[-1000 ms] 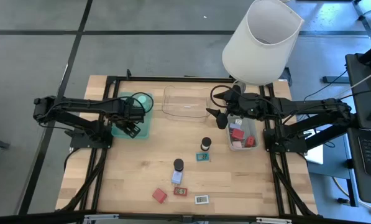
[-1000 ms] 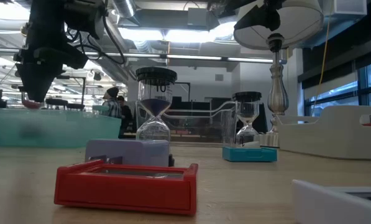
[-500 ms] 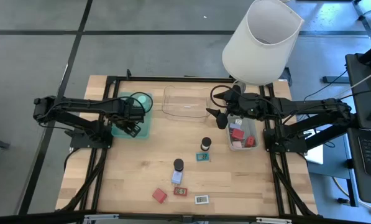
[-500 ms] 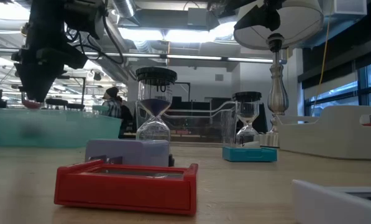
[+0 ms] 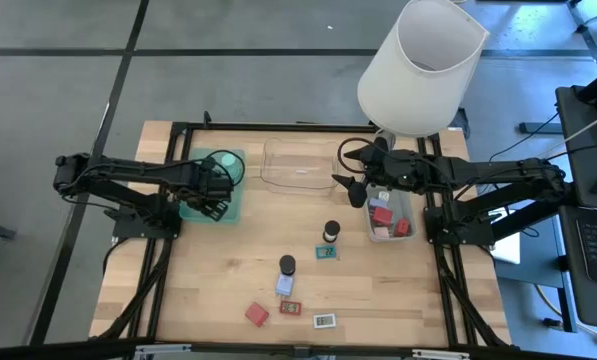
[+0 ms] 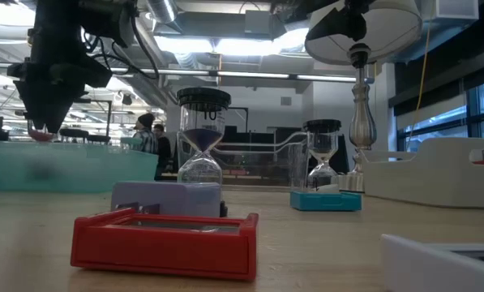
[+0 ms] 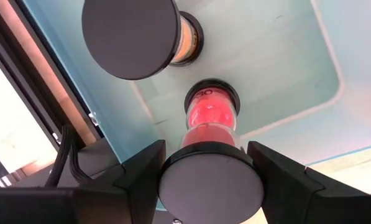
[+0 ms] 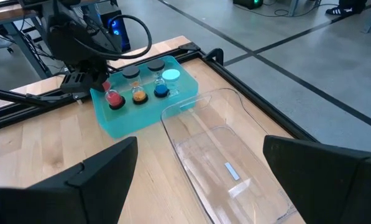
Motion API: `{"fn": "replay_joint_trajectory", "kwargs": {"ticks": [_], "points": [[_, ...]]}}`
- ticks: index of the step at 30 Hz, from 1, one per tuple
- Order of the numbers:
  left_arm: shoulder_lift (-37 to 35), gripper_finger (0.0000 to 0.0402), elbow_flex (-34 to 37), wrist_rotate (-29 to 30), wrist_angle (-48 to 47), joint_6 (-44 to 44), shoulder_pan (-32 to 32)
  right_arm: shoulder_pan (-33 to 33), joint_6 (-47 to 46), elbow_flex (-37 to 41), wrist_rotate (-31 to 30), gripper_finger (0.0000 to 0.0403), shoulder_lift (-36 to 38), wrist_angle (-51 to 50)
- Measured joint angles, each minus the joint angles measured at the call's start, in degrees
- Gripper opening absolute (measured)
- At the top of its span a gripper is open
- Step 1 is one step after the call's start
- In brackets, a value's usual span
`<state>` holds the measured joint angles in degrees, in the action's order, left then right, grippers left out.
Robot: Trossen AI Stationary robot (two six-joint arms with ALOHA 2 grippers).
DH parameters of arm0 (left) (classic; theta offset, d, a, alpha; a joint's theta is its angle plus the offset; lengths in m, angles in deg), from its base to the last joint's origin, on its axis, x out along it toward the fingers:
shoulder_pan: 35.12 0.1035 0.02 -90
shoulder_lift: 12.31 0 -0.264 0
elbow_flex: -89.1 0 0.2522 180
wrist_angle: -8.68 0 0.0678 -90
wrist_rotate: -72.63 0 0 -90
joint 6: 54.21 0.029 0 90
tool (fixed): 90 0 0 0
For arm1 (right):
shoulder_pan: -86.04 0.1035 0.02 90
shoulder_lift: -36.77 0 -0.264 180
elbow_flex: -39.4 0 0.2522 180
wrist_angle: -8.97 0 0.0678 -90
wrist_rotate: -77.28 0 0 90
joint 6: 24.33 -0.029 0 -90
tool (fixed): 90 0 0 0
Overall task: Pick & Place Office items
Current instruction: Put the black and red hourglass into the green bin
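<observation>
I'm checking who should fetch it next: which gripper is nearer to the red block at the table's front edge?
Left, slightly. The left gripper hangs over the green tray, holding a red sand timer; the right gripper waits by the grey tray, farther from the red block.

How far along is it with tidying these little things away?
Partly done. Sand timers already stand in the green tray, and blocks lie in the grey tray. The left gripper holds a red timer over the green tray. About six items remain on the table.
</observation>
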<state>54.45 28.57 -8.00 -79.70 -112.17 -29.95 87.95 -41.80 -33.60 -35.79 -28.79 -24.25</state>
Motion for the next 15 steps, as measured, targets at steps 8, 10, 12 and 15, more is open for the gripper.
{"fn": "replay_joint_trajectory", "kwargs": {"ticks": [8,10,12,15], "points": [[0.00,0.0242,0.00,0.22,-0.05,0.02,0.00,0.00,-0.08,0.00,-0.01,0.0350,0.00,0.00],[0.00,0.0247,0.00,0.22,-0.05,0.04,0.00,0.00,-0.08,0.00,-0.01,0.0350,0.00,0.00],[-0.01,0.0250,0.00,0.66,-0.05,0.11,0.00,0.00,-0.08,0.00,-0.01,0.0350,0.00,0.00],[-0.14,0.0251,0.00,1.57,-0.12,1.83,0.39,0.00,-0.08,0.00,-0.01,0.0350,0.00,0.00]]}}
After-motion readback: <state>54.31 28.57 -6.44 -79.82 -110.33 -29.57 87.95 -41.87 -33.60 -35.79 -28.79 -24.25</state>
